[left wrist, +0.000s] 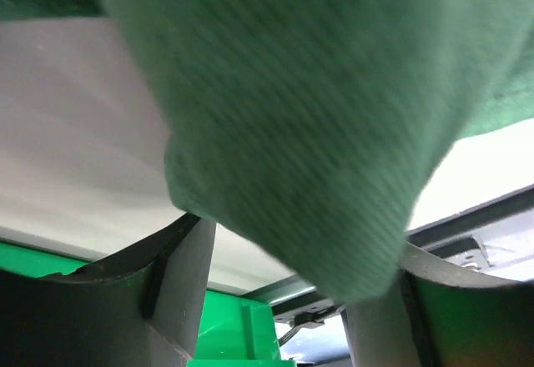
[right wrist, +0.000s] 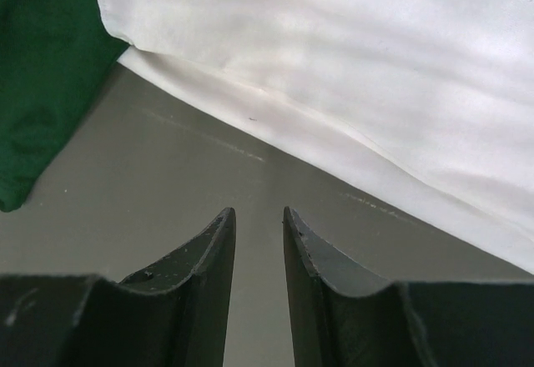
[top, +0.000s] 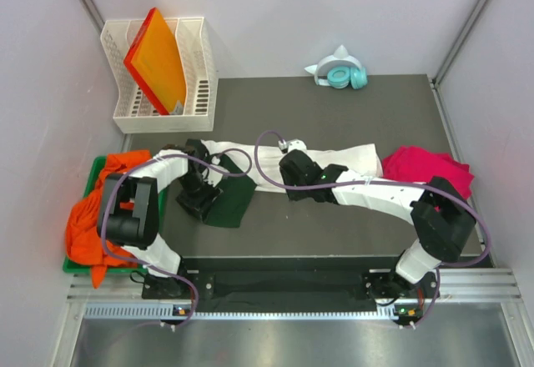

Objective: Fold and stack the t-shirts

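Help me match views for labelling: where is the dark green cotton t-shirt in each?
Top external: dark green cotton t-shirt, left of centre.
Left wrist: t-shirt fills the upper frame.
Right wrist: t-shirt in upper-left corner.
Shared landmark: white cloth beside it, top and right-wrist views.

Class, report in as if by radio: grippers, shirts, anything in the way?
Left gripper in green shirt, grip unclear. Right gripper nearly shut, empty, over table beside white shirt. Nothing blocking.

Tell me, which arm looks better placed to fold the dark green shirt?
Left, probably. The green shirt fills the gap between the fingers of the left gripper, while the right gripper, nearly shut and empty, hovers over bare table beside the white shirt.
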Tool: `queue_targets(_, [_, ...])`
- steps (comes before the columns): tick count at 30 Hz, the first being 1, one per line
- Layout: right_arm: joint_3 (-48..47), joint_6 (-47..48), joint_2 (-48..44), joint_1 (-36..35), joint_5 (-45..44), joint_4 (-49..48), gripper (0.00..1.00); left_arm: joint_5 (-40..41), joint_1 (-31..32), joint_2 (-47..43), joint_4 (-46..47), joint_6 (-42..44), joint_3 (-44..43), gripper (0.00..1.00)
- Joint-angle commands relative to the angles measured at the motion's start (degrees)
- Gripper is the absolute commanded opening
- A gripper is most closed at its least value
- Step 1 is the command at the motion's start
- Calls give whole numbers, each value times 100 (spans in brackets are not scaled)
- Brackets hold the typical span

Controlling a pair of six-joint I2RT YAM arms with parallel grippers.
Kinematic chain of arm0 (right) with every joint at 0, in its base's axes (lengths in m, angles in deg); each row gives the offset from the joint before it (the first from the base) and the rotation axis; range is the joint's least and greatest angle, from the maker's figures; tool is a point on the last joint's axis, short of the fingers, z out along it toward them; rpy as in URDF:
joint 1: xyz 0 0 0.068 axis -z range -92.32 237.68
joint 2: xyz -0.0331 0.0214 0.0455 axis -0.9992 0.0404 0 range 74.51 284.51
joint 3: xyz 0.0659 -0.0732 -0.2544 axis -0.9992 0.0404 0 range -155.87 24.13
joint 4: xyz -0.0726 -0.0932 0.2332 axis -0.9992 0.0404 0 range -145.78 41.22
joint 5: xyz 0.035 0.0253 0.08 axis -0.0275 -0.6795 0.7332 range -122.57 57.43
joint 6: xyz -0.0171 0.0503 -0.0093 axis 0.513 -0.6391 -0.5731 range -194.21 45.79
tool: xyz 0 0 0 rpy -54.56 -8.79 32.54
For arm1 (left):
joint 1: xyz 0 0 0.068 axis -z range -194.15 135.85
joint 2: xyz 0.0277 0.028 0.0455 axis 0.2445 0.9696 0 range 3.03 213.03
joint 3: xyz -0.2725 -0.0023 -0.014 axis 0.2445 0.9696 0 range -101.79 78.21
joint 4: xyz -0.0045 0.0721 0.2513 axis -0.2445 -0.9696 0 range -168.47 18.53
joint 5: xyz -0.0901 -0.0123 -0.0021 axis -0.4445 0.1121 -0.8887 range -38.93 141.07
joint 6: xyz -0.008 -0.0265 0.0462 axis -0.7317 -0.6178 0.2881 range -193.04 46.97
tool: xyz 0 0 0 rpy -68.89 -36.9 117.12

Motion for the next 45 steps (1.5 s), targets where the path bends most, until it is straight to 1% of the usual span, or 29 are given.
queue_targets(1, [-114,24,-175,77,-116,-80,30,208,-27,94,264,-58,97,62])
queue_targets(6, [-202,77,-148,85,-108,-63,30,358,-27,165,439,-58,246,61])
queue_targets(8, [-228,94,-157,94,-116,-37,30,393,-27,226,527,-75,308,58])
queue_targets(10, [-254,120,-157,103,-125,-10,30,367,-27,288,572,-102,343,49])
queue_targets(11, [-255,120,-166,103,-125,-1,30,349,-27,305,607,-110,352,42])
queue_targets(12, [-255,138,-175,112,-143,-10,30,323,-27,314,624,-119,370,30])
queue_targets(14, [-263,164,-210,112,-143,7,30,244,-27,332,660,-180,361,24])
queue_targets(15, [-263,182,-219,120,-151,8,30,165,-36,288,668,-189,352,24])
queue_targets(18, [-237,208,-280,147,-169,25,30,-90,-62,-89,730,-225,335,35])
queue_targets(19, [-211,226,-315,156,-169,25,30,-125,-62,-351,730,-233,335,43])
queue_targets(22, [-141,235,-385,191,-187,60,30,-213,-71,-852,564,-234,291,58])
queue_targets(23, [-114,235,-412,208,-187,52,30,-222,-71,-976,467,-242,256,66])
queue_targets(26, [-17,235,-508,270,-204,60,30,-214,-80,-1425,186,-268,115,75])
queue_targets(27, [18,226,-535,287,-213,25,31,-144,-80,-1548,176,-277,132,77])
queue_targets(29, [141,208,-605,340,-187,-62,31,32,-80,-1882,464,-383,246,80])
queue_targets(30, [184,174,-614,358,-169,-132,31,181,-80,-1996,658,-409,429,80])
queue_targets(32, [211,129,-579,375,-116,-159,31,217,-80,-1919,861,-497,580,79])
queue_targets(36, [211,68,-579,375,-81,-177,31,147,-89,-1331,923,-524,773,70])
queue_targets(38, [185,94,-588,384,-125,-142,31,121,-97,-1251,993,-489,844,68])
queue_targets(45, [123,156,-597,437,-160,-98,31,138,-133,-969,1169,-409,915,66])
